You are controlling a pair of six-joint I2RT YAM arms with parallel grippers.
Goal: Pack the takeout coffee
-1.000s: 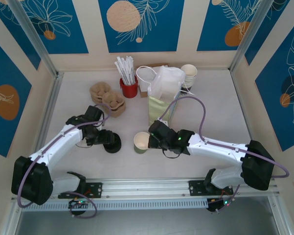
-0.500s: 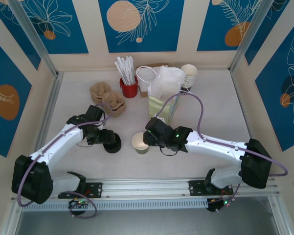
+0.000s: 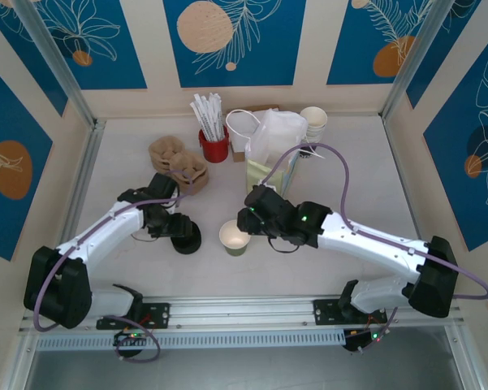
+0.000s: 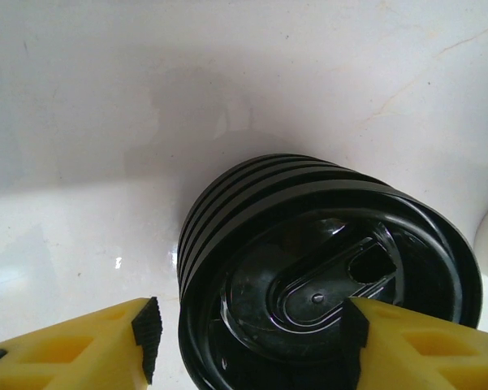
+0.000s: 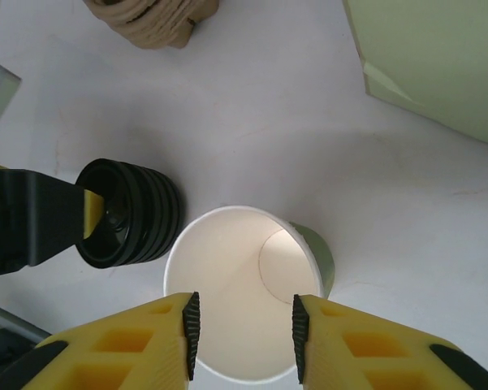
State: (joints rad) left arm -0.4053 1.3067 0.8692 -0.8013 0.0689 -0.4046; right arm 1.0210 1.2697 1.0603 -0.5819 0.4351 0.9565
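Though olive-sided, the cup (image 5: 235, 272) (open) shows cream

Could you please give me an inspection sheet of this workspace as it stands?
Surface: white table, no spill seen.
Job's things: takeout cup upright, lidless, nothing seen inside.
Clutter: stack of black lids left of the cup, apart from it; at the back, red holder of wrapped sticks, pulp carriers, pale green bag, white bag, stacked cream cups.
Grippers: left gripper open, straddling the top lid's rim; right gripper part open, well above the cup's rim.
Cables: purple cable on each arm, the right one looping near the bags.
Surroundings: blue-and-cream patterned walls, metal frame posts.
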